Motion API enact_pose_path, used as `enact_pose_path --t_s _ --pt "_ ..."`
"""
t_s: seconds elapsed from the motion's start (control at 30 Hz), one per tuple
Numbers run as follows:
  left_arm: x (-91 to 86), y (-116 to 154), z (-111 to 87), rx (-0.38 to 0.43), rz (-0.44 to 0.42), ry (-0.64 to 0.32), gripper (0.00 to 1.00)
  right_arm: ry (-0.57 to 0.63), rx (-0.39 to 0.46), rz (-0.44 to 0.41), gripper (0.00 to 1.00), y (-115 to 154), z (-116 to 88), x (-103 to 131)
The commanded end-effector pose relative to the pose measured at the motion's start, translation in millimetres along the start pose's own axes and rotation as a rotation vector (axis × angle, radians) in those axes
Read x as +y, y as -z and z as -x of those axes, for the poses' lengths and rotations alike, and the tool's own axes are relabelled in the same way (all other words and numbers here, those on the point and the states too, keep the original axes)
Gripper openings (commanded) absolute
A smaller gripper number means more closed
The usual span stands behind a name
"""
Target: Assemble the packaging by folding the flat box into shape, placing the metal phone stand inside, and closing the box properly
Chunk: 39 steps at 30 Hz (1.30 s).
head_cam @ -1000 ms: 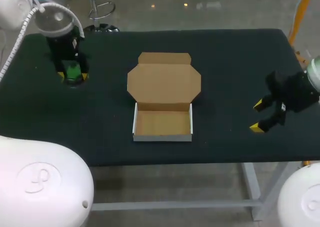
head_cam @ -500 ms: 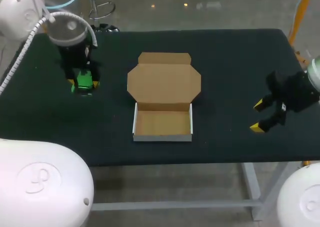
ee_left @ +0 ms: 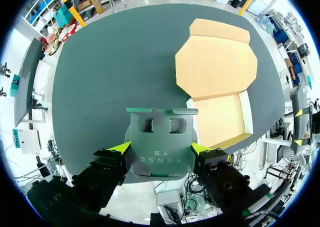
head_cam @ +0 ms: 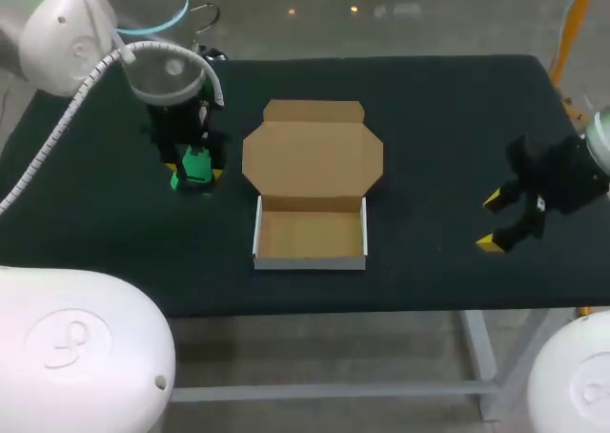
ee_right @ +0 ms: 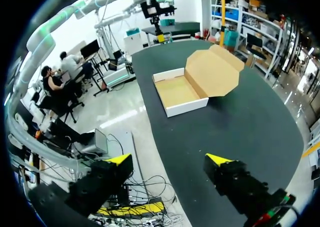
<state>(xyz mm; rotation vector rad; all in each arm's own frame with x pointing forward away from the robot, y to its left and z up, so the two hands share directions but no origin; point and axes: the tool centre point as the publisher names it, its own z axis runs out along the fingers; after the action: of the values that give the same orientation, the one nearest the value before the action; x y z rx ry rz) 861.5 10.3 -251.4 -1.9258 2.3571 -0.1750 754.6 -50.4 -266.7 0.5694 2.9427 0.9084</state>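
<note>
Phone stand (head_cam: pixel 197 163), green metal, hangs clenched between my left jaws over the desk (head_cam: pixel 429 109), just left of the box's laid-back lid (head_cam: pixel 313 154) and apart from the folded tray (head_cam: pixel 310 259). To do this step well, I judge I should bring the stand over the tray's middle, lower it level so it clears the white walls, and let go only once it rests inside. My right jaws hang released near the desk's right edge, well apart from the box.

The left gripper (head_cam: pixel 195 175), carrying the green phone stand (head_cam: pixel 197 162), has slid from the frame's upper left rightward (and slightly down) toward the box (head_cam: pixel 312 156).
</note>
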Motion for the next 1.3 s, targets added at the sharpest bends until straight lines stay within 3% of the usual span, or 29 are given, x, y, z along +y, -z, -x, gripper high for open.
enact_pose_path --t_s 0.03,0.47,1.3 --pt "5.3 -5.6 -21.1 -0.029 -0.007 -0.025 0.00 0.002 0.001 0.003 1.00 0.9 -0.2 -0.8" --pt "14.3 -22.5 -75.0 -0.019 0.004 -0.111 0.00 0.002 0.001 0.003 1.00 0.9 -0.2 -0.8" --pt "-5.2 -73.4 -154.0 0.024 0.020 -0.264 0.00 0.002 0.001 0.003 1.00 0.9 -0.2 -0.8"
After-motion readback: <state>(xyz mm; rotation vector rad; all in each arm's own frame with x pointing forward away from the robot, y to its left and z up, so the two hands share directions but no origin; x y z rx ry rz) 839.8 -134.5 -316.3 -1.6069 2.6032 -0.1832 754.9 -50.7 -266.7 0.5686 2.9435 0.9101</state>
